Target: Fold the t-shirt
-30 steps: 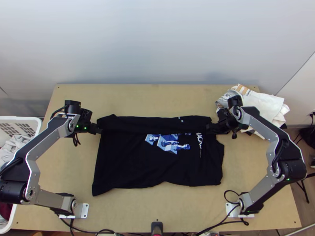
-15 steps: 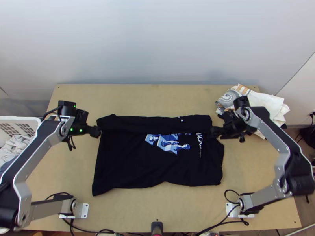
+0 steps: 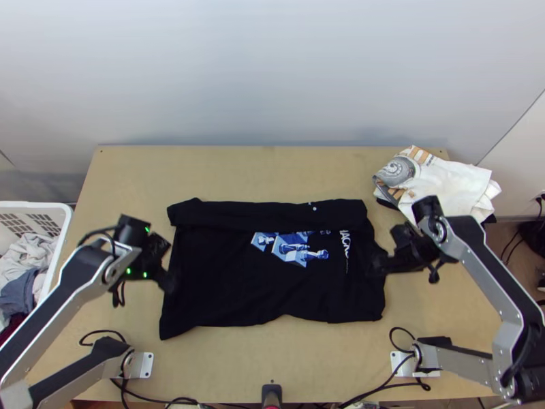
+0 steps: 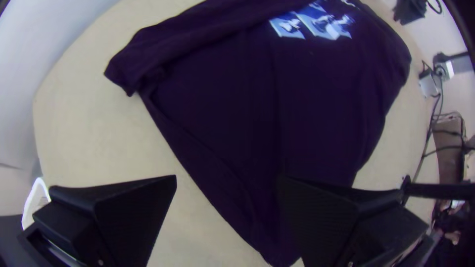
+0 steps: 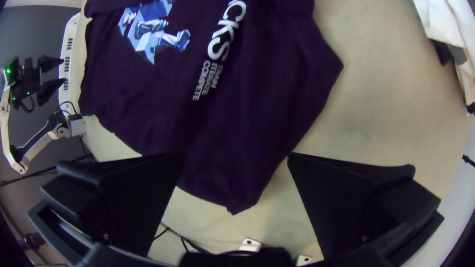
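- Your t-shirt (image 3: 225,279) lies spread on the desk (image 3: 272,170), its far strip (image 3: 259,215) folded over part of the print (image 3: 281,248).
- That far fold looks made; the near-edge fold seems next.
- Your left tool (image 4: 228,177) and right tool (image 5: 235,155) hold their fingers apart at the t-shirt's two sides; you'd likely lower both onto its near corners and grip.
- You can't tell layers beneath the strip, or whether fingertips touch the dark cloth.

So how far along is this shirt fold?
Partway. The black t-shirt has its far side folded over, down to the blue print. Nothing is gripped: the left gripper and right gripper are open at its two sides. The near part lies spread, seemingly left to fold.
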You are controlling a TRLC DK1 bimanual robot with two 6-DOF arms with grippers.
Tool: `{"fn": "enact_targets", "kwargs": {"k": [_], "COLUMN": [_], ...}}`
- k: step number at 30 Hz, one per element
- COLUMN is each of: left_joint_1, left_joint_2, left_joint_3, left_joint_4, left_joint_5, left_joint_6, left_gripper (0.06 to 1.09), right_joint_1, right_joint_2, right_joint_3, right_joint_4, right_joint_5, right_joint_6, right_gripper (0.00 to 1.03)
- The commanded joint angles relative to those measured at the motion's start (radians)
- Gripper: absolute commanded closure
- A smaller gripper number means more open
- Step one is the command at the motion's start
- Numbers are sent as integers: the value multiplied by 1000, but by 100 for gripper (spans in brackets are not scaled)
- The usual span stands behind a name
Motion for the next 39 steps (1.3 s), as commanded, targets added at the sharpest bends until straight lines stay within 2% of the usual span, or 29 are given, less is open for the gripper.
{"fn": "enact_targets", "kwargs": {"k": [1, 16, 22, 39], "left_joint_1": [-122, -394, -464, -566], "left_joint_2": [-99, -161, -162, -107], "left_joint_3": [-45, -128, -172, -232], "left_joint_4": [-105, -205, -174, -90], "left_joint_5": [-22, -124, -198, -209], "left_joint_6": [28, 50, 62, 54], "left_gripper": [11, 11, 11, 11], "right_joint_1": [35, 118, 122, 122], "right_joint_2": [-106, -149, -149, -30], "right_joint_3": [-109, -169, -178, -143], "right_joint_4": [-71, -143, -145, -70], "right_joint_5": [5, 8, 10, 20], "right_joint_6": [-45, -68, -62, -54], "right_gripper": [7, 7, 10, 10]}}
